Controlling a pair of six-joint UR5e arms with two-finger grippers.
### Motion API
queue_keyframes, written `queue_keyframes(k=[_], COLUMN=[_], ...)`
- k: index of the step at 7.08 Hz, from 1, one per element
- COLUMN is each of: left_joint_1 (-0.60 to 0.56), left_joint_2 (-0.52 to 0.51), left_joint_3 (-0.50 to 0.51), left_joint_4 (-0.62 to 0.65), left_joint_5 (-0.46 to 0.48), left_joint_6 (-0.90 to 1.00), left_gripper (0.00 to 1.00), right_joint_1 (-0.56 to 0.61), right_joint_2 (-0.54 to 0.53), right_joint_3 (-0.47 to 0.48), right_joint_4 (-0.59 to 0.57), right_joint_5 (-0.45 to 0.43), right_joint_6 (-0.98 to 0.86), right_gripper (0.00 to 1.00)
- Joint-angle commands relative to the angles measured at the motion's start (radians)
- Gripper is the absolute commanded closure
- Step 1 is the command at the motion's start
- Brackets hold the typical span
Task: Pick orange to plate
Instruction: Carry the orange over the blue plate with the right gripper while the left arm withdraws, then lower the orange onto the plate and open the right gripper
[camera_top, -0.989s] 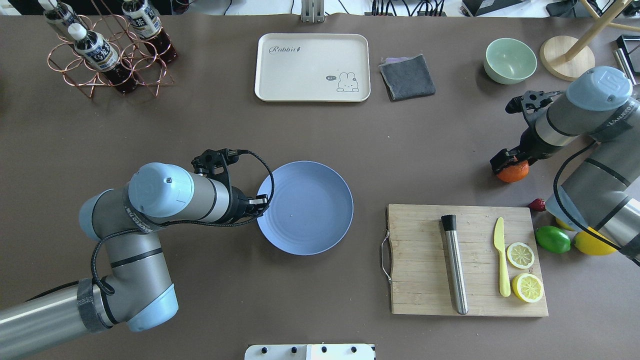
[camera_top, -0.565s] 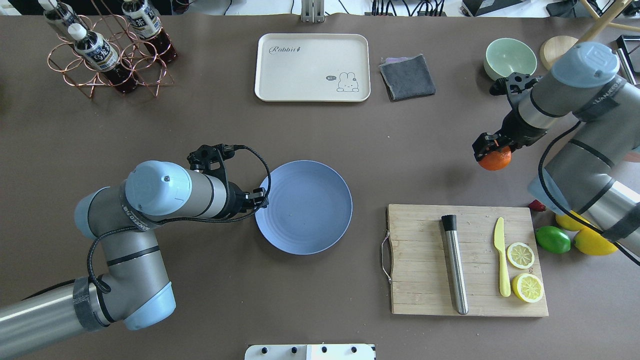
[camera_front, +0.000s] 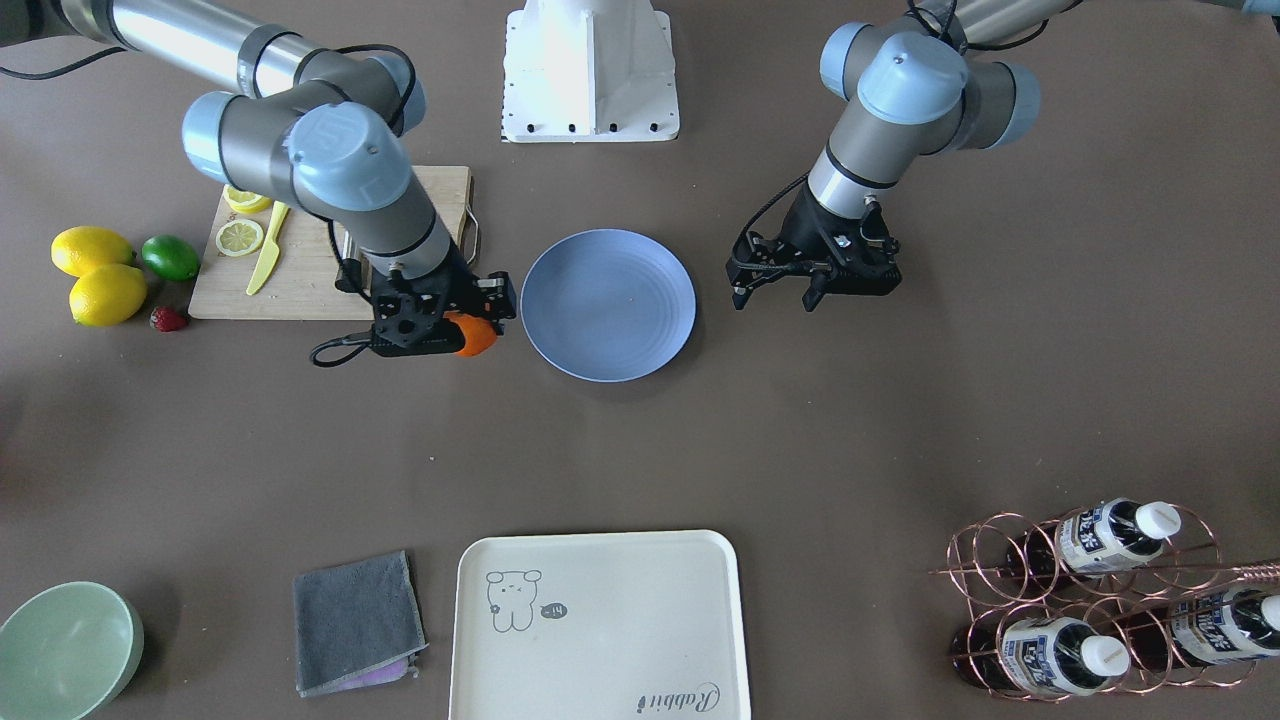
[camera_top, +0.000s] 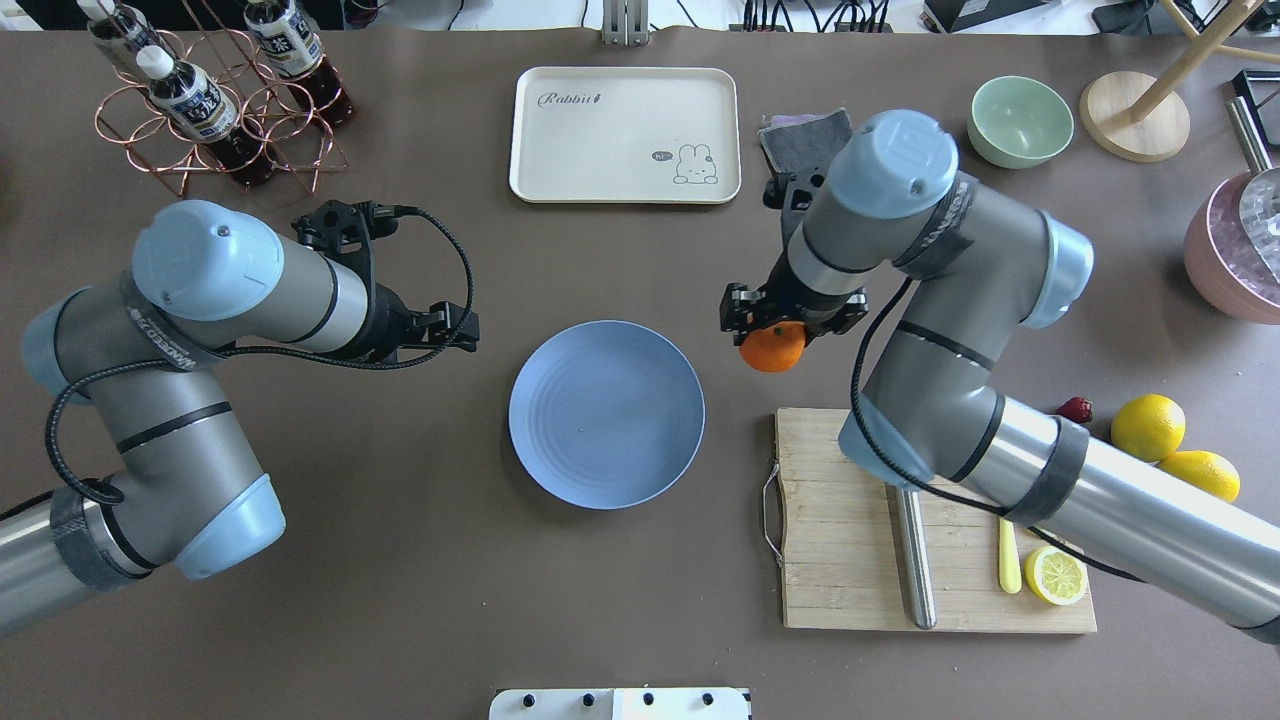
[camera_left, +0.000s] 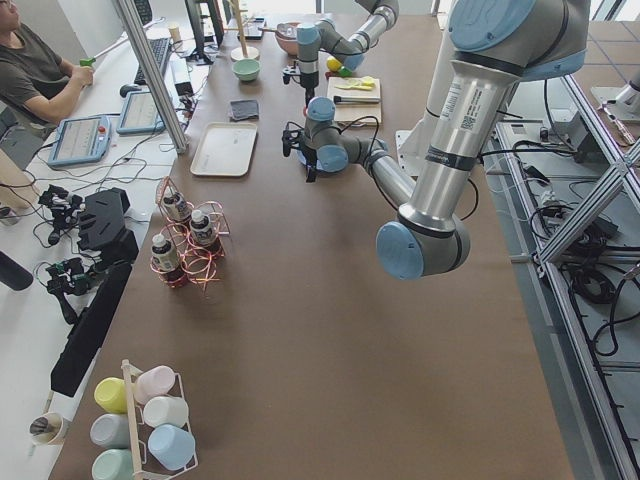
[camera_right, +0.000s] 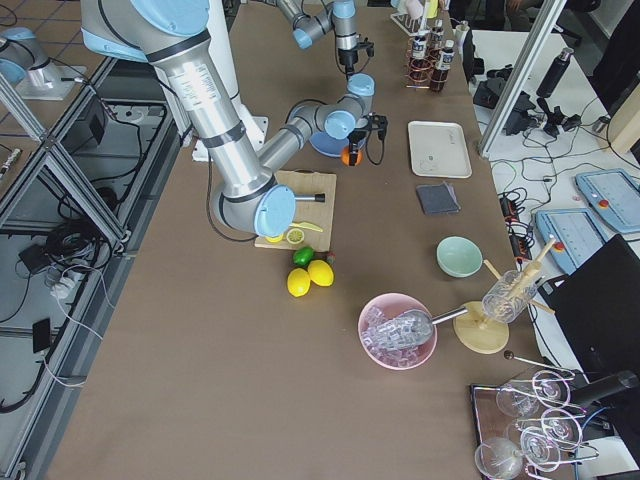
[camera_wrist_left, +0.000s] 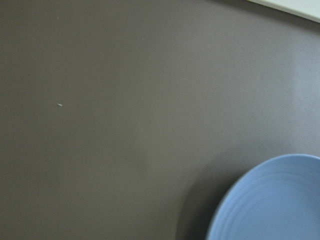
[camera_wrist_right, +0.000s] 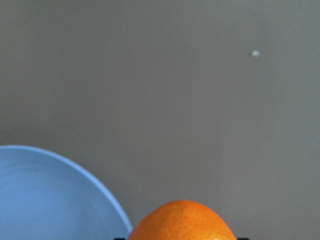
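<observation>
The orange (camera_top: 772, 350) hangs just above the table with my right gripper (camera_top: 783, 328) shut on it, a short gap to the right of the light-blue plate (camera_top: 607, 414). In the front-facing view the orange (camera_front: 477, 337) shows beside the plate's rim (camera_front: 608, 303), apart from it. The right wrist view has the orange (camera_wrist_right: 182, 222) at the bottom edge and the plate (camera_wrist_right: 45, 195) at lower left. Nothing lies in the plate. My left gripper (camera_front: 772, 298) is open with nothing in it, on the plate's other side, clear of the rim.
Under the right arm lies a wooden cutting board (camera_top: 830, 520) bearing a steel tube (camera_top: 915, 575), a yellow knife and a lemon half (camera_top: 1055, 575). Lemons (camera_top: 1147, 427) and a strawberry sit to its right. Cream tray (camera_top: 625, 135), grey cloth, green bowl (camera_top: 1020, 120) and bottle rack (camera_top: 215, 100) line the far side.
The right arm has carried the orange from the table's right side leftward to just beside the plate. The left gripper has drawn back from the plate's left rim.
</observation>
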Motion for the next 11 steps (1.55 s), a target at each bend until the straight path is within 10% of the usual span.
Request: queue_keyframes(k=[1,4,5,8,11], left_joint_1=[-0.05,-0.05,-0.05,-0.05,-0.121], left_joint_2=[0.038,0.062,0.064,0.062,0.089], left_joint_3=[0.007,0.001,0.0,-0.006,-0.029], left_joint_4=[0.004,0.003,0.003,0.003,0.058], left_joint_5=[-0.009,-0.006,-0.006,-0.008,-0.111], left_joint_6=[0.054,0.054,0.052,0.054,0.055], left_gripper=[0.02,0.02,0.02,0.02,0.02], right_joint_1=[-0.141,-0.174,-0.177,-0.149,0.106], right_joint_2=[0.119,0.189,0.187,0.171,-0.099], right_joint_3=[-0.071,-0.166,-0.17,-0.114,0.261], right_joint_4=[0.001,0.032,0.033,0.04,-0.185], right_joint_5=[-0.116,-0.167,-0.168,-0.144,0.021], right_joint_6=[0.166,0.205,0.205,0.211,0.062], right_gripper=[1.0,1.0,0.01,0.0,0.0])
